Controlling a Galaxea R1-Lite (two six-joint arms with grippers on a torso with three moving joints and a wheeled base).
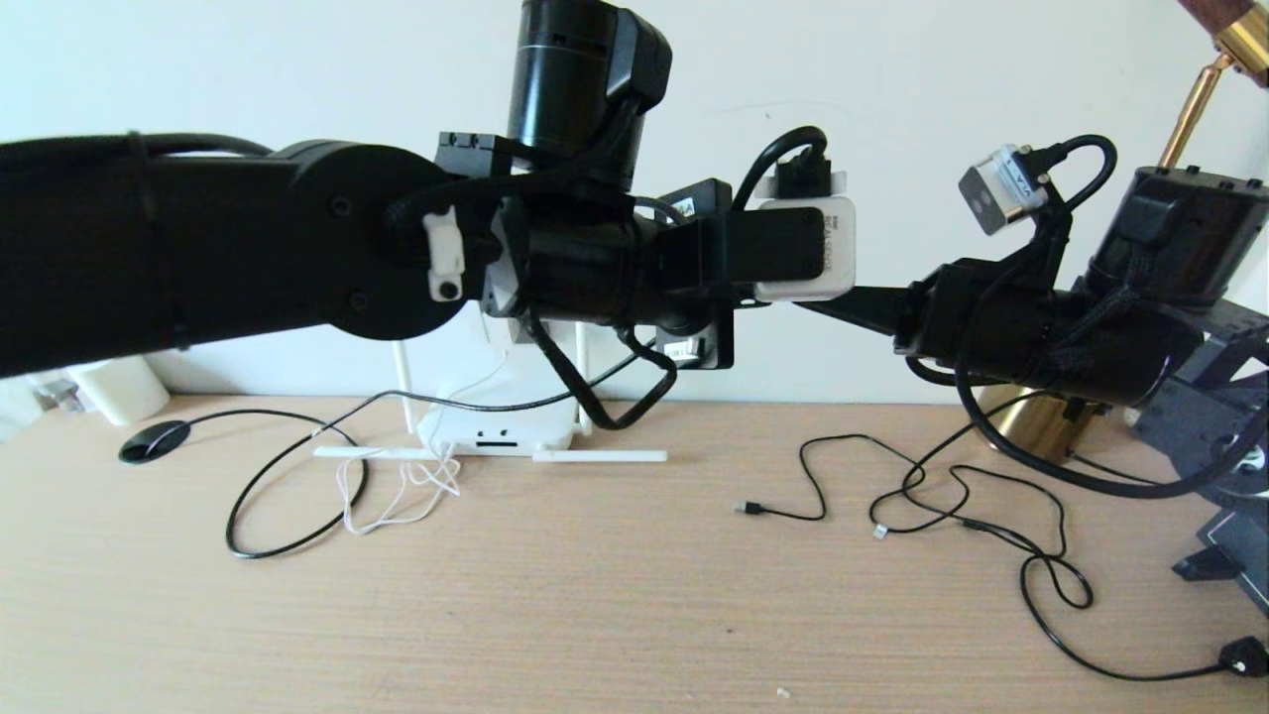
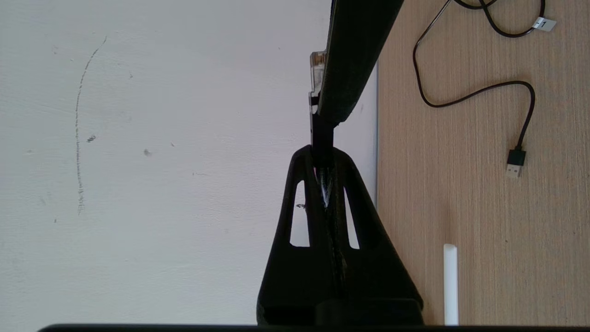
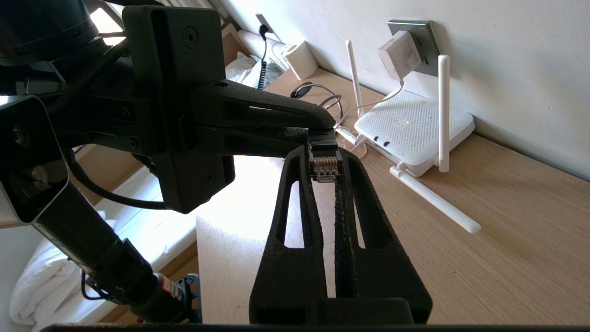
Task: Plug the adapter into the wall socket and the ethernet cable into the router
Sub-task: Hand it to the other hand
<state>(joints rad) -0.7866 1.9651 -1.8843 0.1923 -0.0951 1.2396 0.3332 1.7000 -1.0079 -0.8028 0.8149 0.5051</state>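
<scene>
The ethernet cable's plug hangs in the air between both grippers, gold contacts showing. My right gripper is shut on its sides. My left gripper is shut on the plug's black rear end, and the clear tip pokes out past a right finger. The two grippers meet high over the table. The cable trails down to the desk. The router lies by the wall with two antennas up and two flat. Above it the adapter sits in the wall socket.
Thin black USB cords sprawl over the right of the wooden table, ending in a black plug. A brass lamp base stands back right. A white cylinder and a black disc are back left.
</scene>
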